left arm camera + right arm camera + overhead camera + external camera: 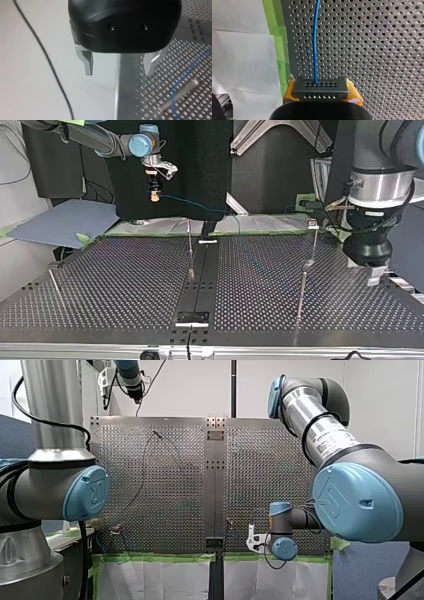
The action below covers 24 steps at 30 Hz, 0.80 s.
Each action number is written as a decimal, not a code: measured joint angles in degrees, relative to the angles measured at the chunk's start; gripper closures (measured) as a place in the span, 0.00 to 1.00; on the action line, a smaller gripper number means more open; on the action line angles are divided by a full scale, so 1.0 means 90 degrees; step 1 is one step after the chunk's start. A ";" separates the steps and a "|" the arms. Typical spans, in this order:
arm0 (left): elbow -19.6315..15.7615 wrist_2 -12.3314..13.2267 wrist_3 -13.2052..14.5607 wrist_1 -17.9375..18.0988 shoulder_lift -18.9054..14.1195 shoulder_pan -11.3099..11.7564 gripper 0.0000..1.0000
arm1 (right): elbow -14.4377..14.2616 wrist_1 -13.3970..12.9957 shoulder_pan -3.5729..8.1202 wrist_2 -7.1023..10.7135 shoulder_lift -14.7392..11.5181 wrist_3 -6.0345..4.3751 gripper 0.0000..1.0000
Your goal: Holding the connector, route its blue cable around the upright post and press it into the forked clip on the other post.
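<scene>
My right gripper (pixel 321 96) is shut on a black connector (pixel 320 90), with yellow pads (pixel 354 93) on either side of it. A blue cable (pixel 315 42) runs out of the connector, straight ahead over the perforated plate. In the top view this gripper (pixel 155 195) hangs high at the far left and the cable (pixel 200 206) trails toward the middle. An upright post (pixel 190 252) stands mid-table. Two more posts (pixel 303 287) stand at the right, and the farther one (pixel 313 232) carries a clip on top. My left gripper (pixel 119 72) is open and empty over the table's edge.
A thin rod (pixel 55 282) stands on the plate at the top view's left. A dark centre rail (pixel 200 285) splits the perforated table. Green tape (pixel 280 45) and white sheeting line the edge beside my right gripper. A black wire (pixel 47 62) hangs beside my left gripper.
</scene>
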<state>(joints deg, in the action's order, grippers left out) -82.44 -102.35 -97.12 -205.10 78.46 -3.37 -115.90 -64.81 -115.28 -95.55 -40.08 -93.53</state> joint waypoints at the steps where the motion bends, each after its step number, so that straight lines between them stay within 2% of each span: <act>1: 0.0057 0.0058 -0.0004 -0.0058 -0.0058 -0.0003 0.00 | 0.0000 0.0000 0.0000 0.0000 0.0000 0.0000 1.00; 6: 0.0305 0.0307 0.0011 -0.0304 -0.0235 -0.0036 0.00 | 0.0002 -0.0014 0.0000 0.0000 0.0001 -0.0006 1.00; 11: 0.0345 0.0559 0.0075 -0.0463 -0.0091 -0.0112 0.00 | 0.0002 -0.0026 0.0000 0.0000 0.0001 -0.0009 1.00; 18: 0.0058 0.0877 0.0156 -0.0217 0.0227 -0.0197 0.00 | 0.0001 -0.0013 -0.0001 0.0000 0.0001 -0.0005 1.00; 24: -0.0256 0.0809 0.0086 0.0095 0.0542 -0.0227 0.00 | 0.0001 0.0000 0.0000 0.0000 0.0001 0.0000 1.00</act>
<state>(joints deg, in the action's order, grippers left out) -84.74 -95.08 -96.35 -204.25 83.33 -5.42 -115.89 -64.80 -115.28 -95.55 -40.07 -93.54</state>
